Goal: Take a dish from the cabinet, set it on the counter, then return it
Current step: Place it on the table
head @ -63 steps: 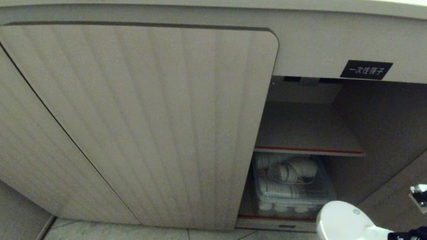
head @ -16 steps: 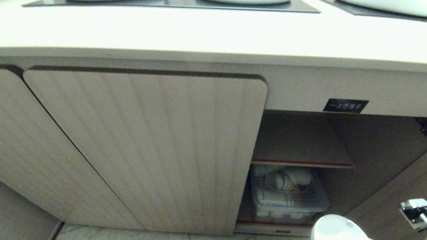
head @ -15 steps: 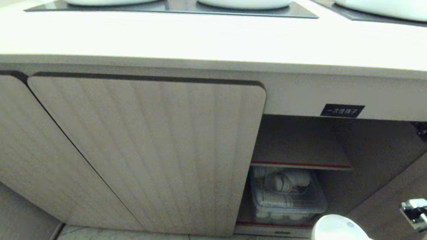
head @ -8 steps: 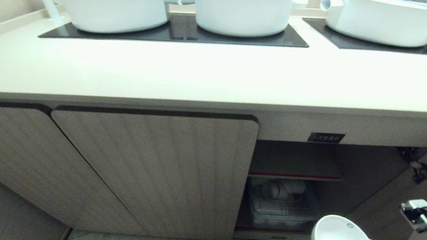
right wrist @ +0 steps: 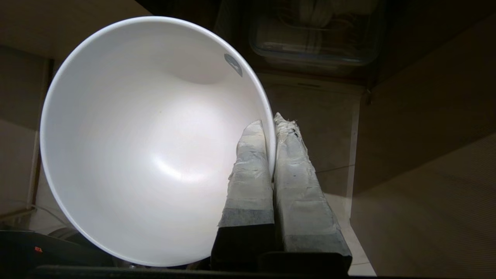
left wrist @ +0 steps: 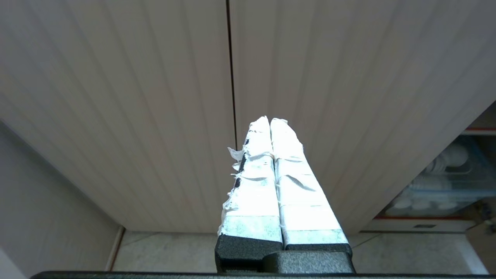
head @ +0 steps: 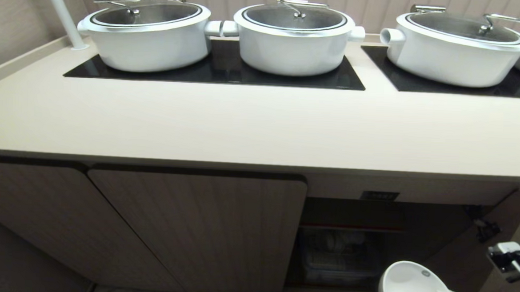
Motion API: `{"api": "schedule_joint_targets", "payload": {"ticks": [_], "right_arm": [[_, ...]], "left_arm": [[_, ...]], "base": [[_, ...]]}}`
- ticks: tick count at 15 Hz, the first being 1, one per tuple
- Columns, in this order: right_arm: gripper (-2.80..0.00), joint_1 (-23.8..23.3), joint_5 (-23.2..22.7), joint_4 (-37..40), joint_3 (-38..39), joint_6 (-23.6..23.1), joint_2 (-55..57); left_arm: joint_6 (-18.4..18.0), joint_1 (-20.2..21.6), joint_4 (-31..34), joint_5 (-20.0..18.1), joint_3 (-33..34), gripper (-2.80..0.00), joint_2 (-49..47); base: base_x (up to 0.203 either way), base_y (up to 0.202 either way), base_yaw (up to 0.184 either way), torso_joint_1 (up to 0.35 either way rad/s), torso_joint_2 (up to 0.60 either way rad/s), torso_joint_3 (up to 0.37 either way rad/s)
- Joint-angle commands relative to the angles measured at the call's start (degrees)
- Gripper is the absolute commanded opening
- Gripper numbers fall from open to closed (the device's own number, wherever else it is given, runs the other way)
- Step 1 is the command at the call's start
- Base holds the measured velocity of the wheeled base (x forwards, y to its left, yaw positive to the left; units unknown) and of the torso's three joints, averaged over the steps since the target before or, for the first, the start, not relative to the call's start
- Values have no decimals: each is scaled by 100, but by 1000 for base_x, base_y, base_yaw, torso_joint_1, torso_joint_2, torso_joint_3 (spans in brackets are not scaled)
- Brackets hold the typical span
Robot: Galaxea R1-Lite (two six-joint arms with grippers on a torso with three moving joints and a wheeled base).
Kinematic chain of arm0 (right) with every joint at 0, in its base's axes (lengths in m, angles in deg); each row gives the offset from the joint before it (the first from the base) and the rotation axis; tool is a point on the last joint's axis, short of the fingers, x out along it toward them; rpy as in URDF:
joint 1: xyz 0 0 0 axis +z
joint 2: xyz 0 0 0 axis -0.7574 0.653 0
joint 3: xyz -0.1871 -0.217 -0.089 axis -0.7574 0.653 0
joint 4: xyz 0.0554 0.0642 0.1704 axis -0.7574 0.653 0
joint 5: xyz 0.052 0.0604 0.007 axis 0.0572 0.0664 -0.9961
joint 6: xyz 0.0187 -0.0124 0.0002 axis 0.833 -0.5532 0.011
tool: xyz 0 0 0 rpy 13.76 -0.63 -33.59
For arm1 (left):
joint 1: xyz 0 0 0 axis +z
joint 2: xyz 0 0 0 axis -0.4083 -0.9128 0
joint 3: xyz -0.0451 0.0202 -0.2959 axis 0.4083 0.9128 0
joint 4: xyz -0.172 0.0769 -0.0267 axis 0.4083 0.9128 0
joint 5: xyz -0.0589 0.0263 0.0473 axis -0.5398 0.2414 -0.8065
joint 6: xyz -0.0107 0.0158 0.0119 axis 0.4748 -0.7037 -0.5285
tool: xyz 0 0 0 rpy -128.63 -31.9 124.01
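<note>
The dish (right wrist: 147, 143) is a deep white bowl, and my right gripper (right wrist: 271, 124) is shut on its rim, one finger inside and one outside. In the head view the dish (head: 408, 287) hangs at the lower right, in front of the open cabinet (head: 370, 241) and below the counter (head: 252, 123). My left gripper (left wrist: 270, 121) is shut and empty, facing the ribbed cabinet doors (left wrist: 162, 100).
Four big white lidded pots (head: 292, 36) stand on black hob panels (head: 215, 70) at the back of the counter. A clear bin of white crockery (head: 338, 257) sits on the cabinet's lower shelf. The cabinet's open door (right wrist: 434, 186) stands to the right of the dish.
The whole head view has risen: the counter top and pots have come into sight and the cabinet has sunk in the picture. The dish stays in my right gripper.
</note>
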State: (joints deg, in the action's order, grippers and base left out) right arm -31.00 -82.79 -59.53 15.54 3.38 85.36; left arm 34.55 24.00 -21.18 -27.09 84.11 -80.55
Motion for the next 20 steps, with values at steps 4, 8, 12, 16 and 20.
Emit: {"api": "schedule_joint_targets", "payload": {"ticks": [4, 8, 12, 16, 20], "right_arm": [[-280, 22, 0, -111, 18, -6, -7], [-280, 22, 0, -111, 14, -11, -21], [-280, 22, 0, -111, 18, -11, -52], [-280, 22, 1, -111, 11, -19, -72], [-280, 31, 9, -111, 0, -20, -87]], "left_arm": [[3, 2, -4, 0, -1, -280, 2], [3, 1, -4, 0, -1, -280, 2], [3, 1, -4, 0, 7, -280, 2], [-2, 4, -4, 0, 4, -280, 2], [3, 1, -4, 0, 7, -280, 2]], "base": [[0, 0, 0, 239, -547, -300], [0, 0, 0, 266, -584, -321], [0, 0, 0, 267, -572, -305], [0, 0, 0, 180, -371, -199], [0, 0, 0, 165, -331, -172]]}}
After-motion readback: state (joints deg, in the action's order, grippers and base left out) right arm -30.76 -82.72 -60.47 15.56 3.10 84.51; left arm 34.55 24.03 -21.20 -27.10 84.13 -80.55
